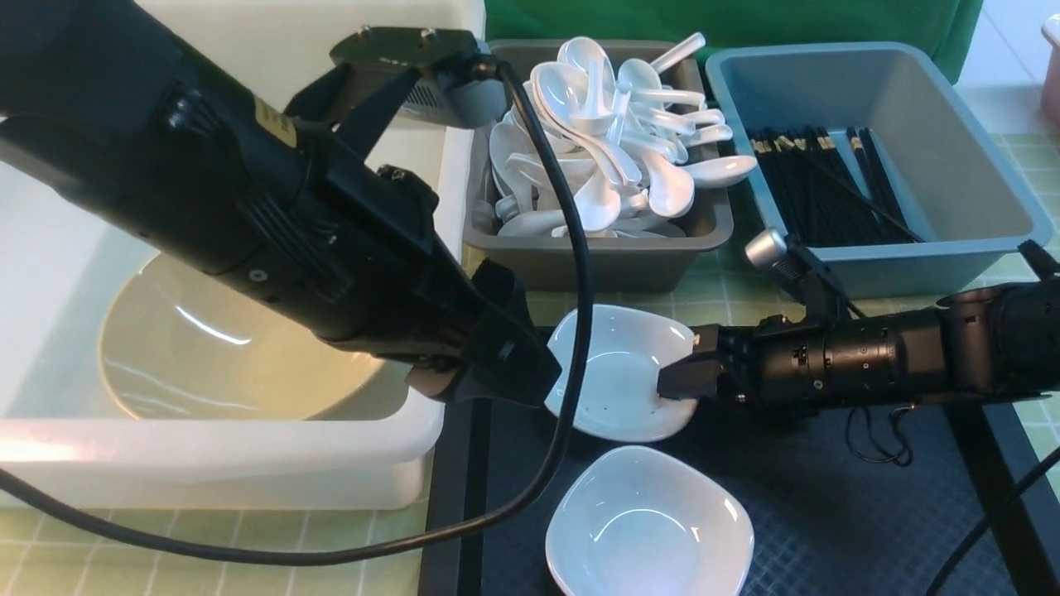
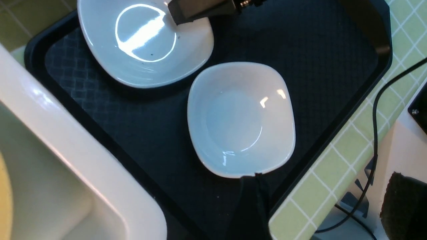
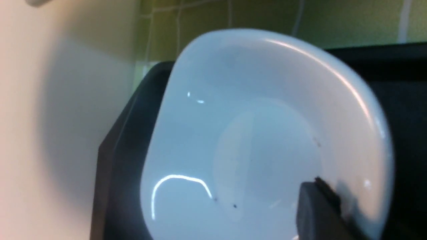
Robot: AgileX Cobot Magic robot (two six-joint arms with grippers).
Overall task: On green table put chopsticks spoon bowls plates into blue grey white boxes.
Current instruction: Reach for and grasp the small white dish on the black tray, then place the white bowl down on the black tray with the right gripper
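Note:
Two white square bowls sit on a black tray (image 1: 828, 513). My right gripper (image 1: 681, 379) is shut on the right rim of the farther bowl (image 1: 617, 372), with one finger inside it; this bowl fills the right wrist view (image 3: 253, 133), where the inner finger (image 3: 317, 210) shows. The nearer bowl (image 1: 650, 521) lies free, and in the left wrist view (image 2: 240, 120) it is just ahead of one finger (image 2: 252, 203). My left gripper (image 1: 489, 368) is open and empty, hovering over the tray's left edge beside the white box (image 1: 248, 472).
The white box holds a beige plate (image 1: 232, 348). A grey box (image 1: 596, 257) behind the tray is full of white spoons (image 1: 613, 141). A blue box (image 1: 936, 248) at the back right holds black chopsticks (image 1: 828, 182). The left arm's cable (image 1: 571, 348) hangs across the farther bowl.

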